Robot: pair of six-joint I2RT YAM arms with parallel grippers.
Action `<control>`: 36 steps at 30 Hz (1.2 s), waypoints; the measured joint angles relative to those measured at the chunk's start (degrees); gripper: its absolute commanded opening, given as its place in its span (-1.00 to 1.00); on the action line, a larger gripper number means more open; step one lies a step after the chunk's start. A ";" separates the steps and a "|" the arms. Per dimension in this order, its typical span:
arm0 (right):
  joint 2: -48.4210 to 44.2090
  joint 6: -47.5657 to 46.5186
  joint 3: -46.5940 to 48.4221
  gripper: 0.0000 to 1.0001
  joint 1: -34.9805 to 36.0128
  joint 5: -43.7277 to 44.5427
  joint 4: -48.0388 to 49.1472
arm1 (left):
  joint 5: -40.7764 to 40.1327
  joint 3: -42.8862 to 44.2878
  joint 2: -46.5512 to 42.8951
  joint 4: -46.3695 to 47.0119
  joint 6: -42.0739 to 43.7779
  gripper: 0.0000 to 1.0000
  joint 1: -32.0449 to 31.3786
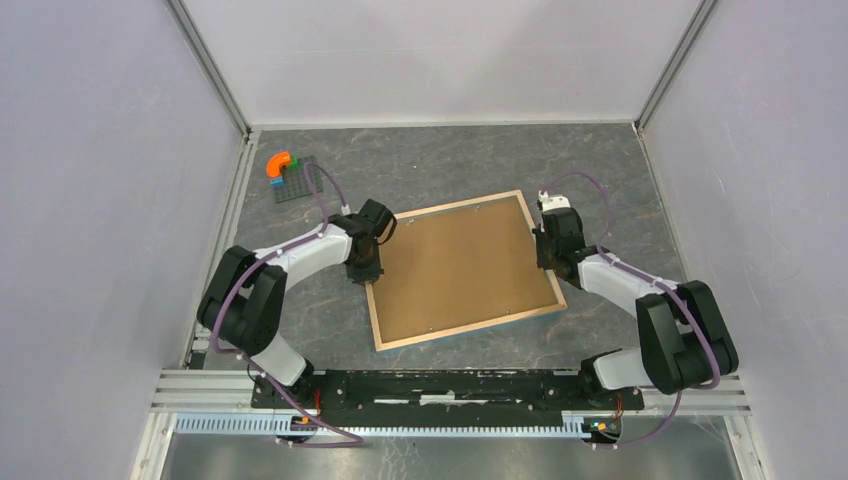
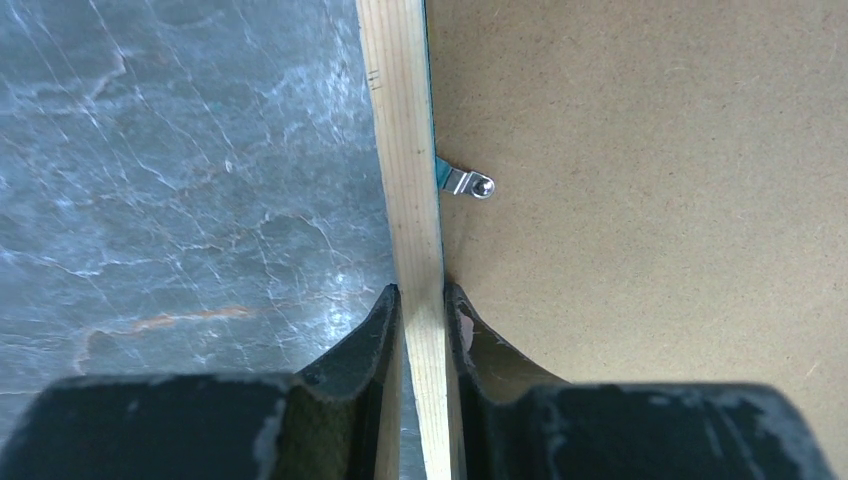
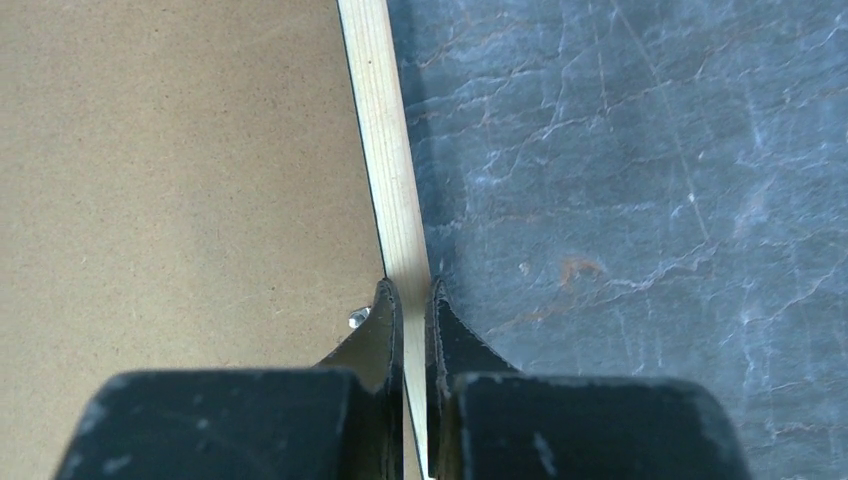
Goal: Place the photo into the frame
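As the frame (image 1: 455, 204) lies flat on the table (image 1: 450, 160), brown backing board (image 1: 460, 268) up, L gripper (image 2: 420, 295) pinches its left wood rail. R gripper (image 3: 408, 290) is clamped on the opposite rail.

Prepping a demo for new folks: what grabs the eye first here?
The frame lies back up mid-table, its brown backing board filling it. The left pincer and the right pincer each clamp a pale wood side rail, one at either side. At the far left sits an orange toy arch on a grey baseplate.
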 measured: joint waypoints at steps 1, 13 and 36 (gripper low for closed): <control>-0.57 0.42 -0.17 -0.82 -0.09 -0.57 -0.83 | 0.22 0.92 0.81 -0.66 0.61 -0.95 0.20; -13.75 1.57 -4.90 0.53 0.57 -5.22 -5.64 | 0.42 11.43 9.57 -8.90 12.72 -0.96 0.09; 17.59 10.51 25.75 0.44 3.45 -14.10 -2.25 | -0.07 10.56 8.83 -7.78 14.36 -0.96 -0.55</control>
